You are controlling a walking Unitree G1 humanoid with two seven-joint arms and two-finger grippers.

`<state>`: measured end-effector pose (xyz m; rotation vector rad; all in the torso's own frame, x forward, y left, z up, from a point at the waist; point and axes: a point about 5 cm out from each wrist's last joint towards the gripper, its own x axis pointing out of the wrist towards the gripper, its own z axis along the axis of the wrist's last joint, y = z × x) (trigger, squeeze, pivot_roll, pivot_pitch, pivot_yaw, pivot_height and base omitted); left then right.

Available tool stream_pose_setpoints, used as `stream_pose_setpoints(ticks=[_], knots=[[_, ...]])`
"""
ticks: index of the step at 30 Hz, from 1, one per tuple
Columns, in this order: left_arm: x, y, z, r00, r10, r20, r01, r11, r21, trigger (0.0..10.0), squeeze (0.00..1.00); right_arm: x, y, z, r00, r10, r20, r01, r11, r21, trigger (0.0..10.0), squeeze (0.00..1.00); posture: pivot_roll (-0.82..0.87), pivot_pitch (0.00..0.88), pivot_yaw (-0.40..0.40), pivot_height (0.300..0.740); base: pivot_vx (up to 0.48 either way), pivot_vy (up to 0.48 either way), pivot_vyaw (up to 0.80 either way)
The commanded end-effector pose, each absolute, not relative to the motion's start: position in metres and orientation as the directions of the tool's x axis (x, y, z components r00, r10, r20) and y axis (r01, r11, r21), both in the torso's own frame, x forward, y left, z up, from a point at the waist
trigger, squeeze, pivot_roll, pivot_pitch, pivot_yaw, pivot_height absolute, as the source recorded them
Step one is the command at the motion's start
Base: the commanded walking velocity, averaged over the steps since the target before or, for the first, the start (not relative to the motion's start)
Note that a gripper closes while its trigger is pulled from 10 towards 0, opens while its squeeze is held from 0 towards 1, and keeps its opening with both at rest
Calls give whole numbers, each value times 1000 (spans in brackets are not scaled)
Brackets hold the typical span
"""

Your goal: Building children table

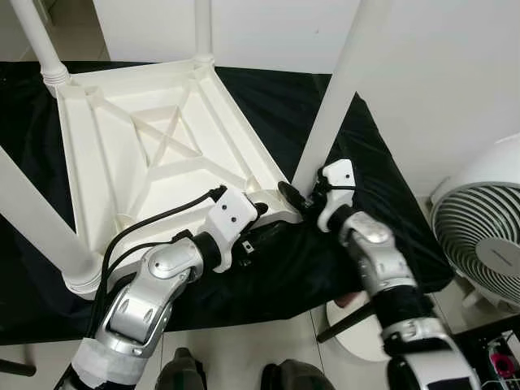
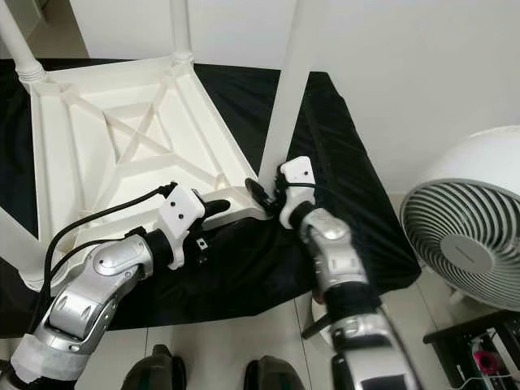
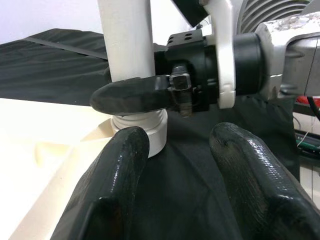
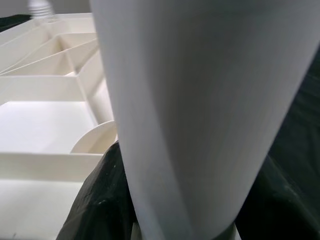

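Clamped low on the nearest table leg (image 1: 329, 114), my right gripper (image 1: 299, 197) is pinching the round white post just above its collar, one black finger (image 3: 132, 95) wrapping across it in the left wrist view. Beside it, my left gripper (image 1: 262, 213) is hovering spread wide and holding nothing, its rubbery fingers (image 3: 115, 180) pointing at the same corner over the black cloth (image 1: 374, 162).

I am judging this as seating or tightening that leg in its socket. To do it well I am keeping the post square to the frame and turning without side load, with the left ready to steady the corner.

Further out, the upturned tabletop (image 1: 162, 138) is lying underside up, smooth moulded white plastic with crossed ribs, and other turned legs (image 1: 36, 36) are standing at its corners. Off to the right, a white fan (image 1: 479, 236) is sitting on the floor.
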<state>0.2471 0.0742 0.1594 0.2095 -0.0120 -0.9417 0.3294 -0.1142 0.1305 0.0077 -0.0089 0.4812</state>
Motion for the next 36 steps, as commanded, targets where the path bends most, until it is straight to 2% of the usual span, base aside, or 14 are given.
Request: stream_pose_setpoints(ticks=[1, 6, 11, 12, 17, 20, 22, 23, 24, 25, 27, 28, 29, 36], knots=[[248, 74, 156, 596, -798, -88, 796, 575, 188, 10000, 0, 327, -110, 136, 949, 313, 36, -314, 949, 27, 10000, 0, 12, 5, -77, 740, 0, 0, 0], [250, 73, 156, 594, -800, -86, 798, 571, 192, 10000, 0, 319, -97, 135, 976, 216, 25, -216, 976, 38, 10000, 0, 9, 1, -78, 740, 0, 0, 0], [251, 71, 157, 590, -803, -81, 800, 568, 194, 10000, 0, 316, -92, 138, 969, 247, 32, -248, 967, 58, 10000, 0, 1, 0, -75, 740, 0, 0, 0], [252, 71, 157, 587, -806, -82, 802, 564, 197, 10000, 0, 316, -93, 140, 966, 257, 36, -259, 964, 68, 10000, 1000, 1, 0, -75, 740, 0, 0, 0], [252, 71, 158, 584, -808, -82, 804, 560, 200, 10000, 0, 316, -99, 145, 949, 310, 63, -315, 946, 74, 10000, 1000, 4, 0, -75, 740, 0, 0, 0], [252, 72, 157, 584, -807, -84, 803, 560, 204, 10000, 0, 320, -104, 148, 906, 421, 47, -421, 907, -26, 10000, 1000, 4, 0, -74, 740, 0, 0, 0], [252, 72, 157, 584, -807, -84, 803, 560, 204, 10000, 0, 320, -104, 148, 906, 421, 47, -421, 907, -26, 10000, 1000, 4, 0, -74, 740, 0, 0, 0], [253, 72, 158, 585, -807, -83, 803, 560, 204, 10000, 0, 321, -106, 147, 875, 484, 15, -482, 873, -67, 10000, 655, 6, 0, -75, 740, 0, 0, 0], [253, 72, 158, 585, -807, -82, 802, 561, 205, 10000, 0, 322, -110, 146, 839, 544, -9, -541, 833, -114, 10000, 0, 7, 0, -74, 740, 0, 0, 0], [253, 72, 158, 585, -807, -82, 802, 561, 205, 10000, 0, 322, -110, 146, 839, 544, -9, -541, 833, -114, 10000, 0, 7, 0, -74, 740, 0, 0, 0], [254, 73, 159, 588, -805, -80, 800, 564, 206, 10000, 0, 324, -120, 144, 756, 652, -57, -649, 735, -199, 10000, 0, 8, 0, -74, 740, 0, 0, 0], [254, 73, 159, 588, -805, -80, 800, 564, 206, 10000, 0, 324, -120, 144, 756, 652, -57, -649, 735, -199, 10000, 0, 8, 0, -74, 740, 0, 0, 0], [254, 74, 159, 590, -804, -79, 798, 566, 206, 10000, 0, 327, -125, 142, 718, 690, -92, -687, 682, -250, 10000, 0, 9, 0, -71, 740, 0, 0, 0], [255, 75, 159, 593, -802, -78, 796, 568, 208, 10000, 0, 340, -132, 140, 685, 717, -131, -722, 644, -252, 10000, 0, 16, 0, -66, 740, 0, 0, 0]])
